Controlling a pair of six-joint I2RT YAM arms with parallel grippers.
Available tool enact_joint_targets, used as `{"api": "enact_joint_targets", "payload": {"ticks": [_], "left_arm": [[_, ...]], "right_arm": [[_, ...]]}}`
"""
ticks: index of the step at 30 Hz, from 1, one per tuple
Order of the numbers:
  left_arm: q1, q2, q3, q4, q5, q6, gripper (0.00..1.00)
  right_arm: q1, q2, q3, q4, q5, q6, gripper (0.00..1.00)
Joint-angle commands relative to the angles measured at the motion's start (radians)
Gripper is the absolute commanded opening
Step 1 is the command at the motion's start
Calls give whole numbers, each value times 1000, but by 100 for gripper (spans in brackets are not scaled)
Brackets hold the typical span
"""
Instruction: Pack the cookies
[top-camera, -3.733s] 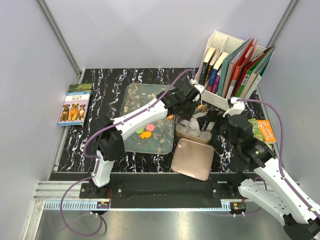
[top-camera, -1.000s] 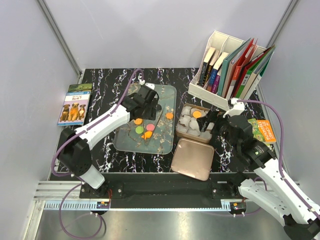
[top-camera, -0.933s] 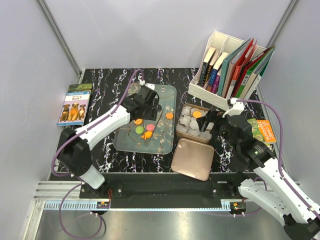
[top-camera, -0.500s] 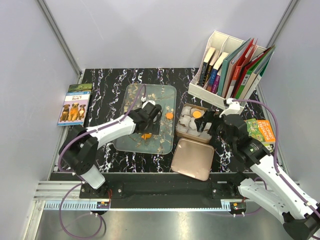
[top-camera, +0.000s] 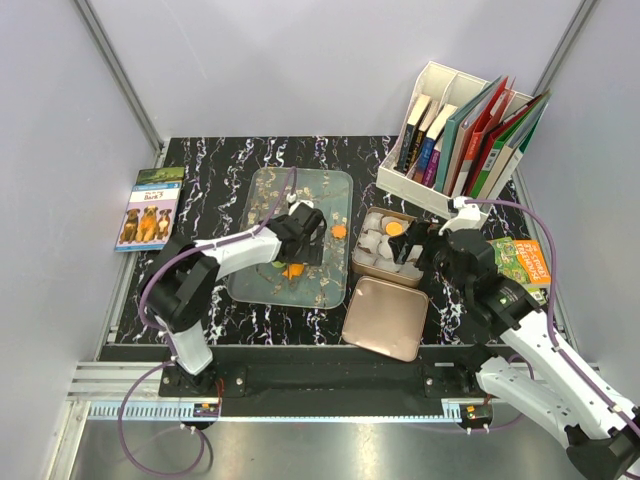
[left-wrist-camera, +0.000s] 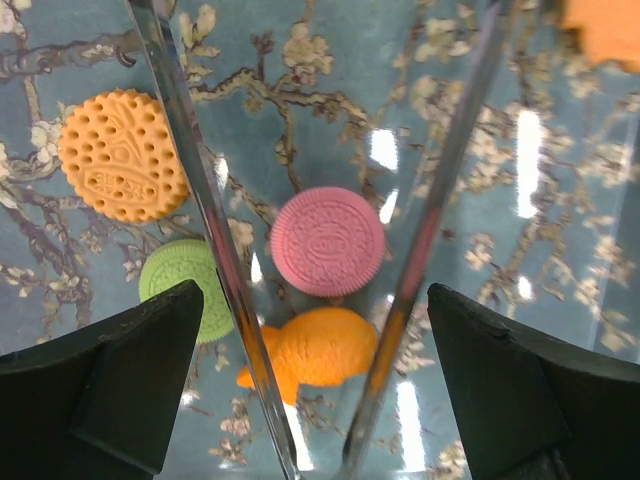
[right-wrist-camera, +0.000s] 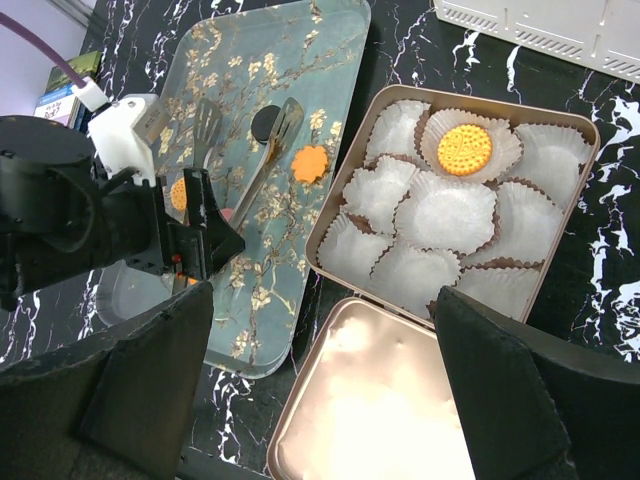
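The cookies lie on a blue floral tray (top-camera: 262, 190). In the left wrist view a round orange one (left-wrist-camera: 122, 155), a green one (left-wrist-camera: 178, 290), a pink one (left-wrist-camera: 327, 241) and an orange fish-shaped one (left-wrist-camera: 320, 347) show. Metal tongs (left-wrist-camera: 200, 210) lie over them, both arms between the fingers of my left gripper (left-wrist-camera: 313, 290), which is open and touches neither arm. A black cookie (right-wrist-camera: 265, 123) and an orange one (right-wrist-camera: 310, 163) sit farther along the tray. One yellow cookie (right-wrist-camera: 466, 148) rests in a paper cup in the tin (right-wrist-camera: 470, 95). My right gripper (right-wrist-camera: 325, 295) hangs open above the tin.
A white rack of books (top-camera: 465, 135) stands at the back right. A dog-cover book (top-camera: 150, 208) lies at the left edge and a green and orange booklet (top-camera: 525, 260) at the right. Grey walls close in three sides.
My left gripper has moved left from the tin to sit over the cookies and tongs, and has opened wider. The right arm has shifted slightly left.
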Motion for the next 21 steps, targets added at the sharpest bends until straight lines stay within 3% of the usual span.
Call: {"api": "enact_joint_targets", "payload": {"ticks": [1,4,11,21], "left_arm": [[26,19,36,70,10,14,99],[34,27,36,78,16,19,96],[36,16,22,80,16,16,73],[31,-72,-7,40,2,14,52]], "right_arm": [[3,-9,-6,35,-2,0,100],[4,-2,-9,35,-2,0,100],[4,6,-9,40,-5,0,100],[4,8,-13,48,-24,19,100]]}}
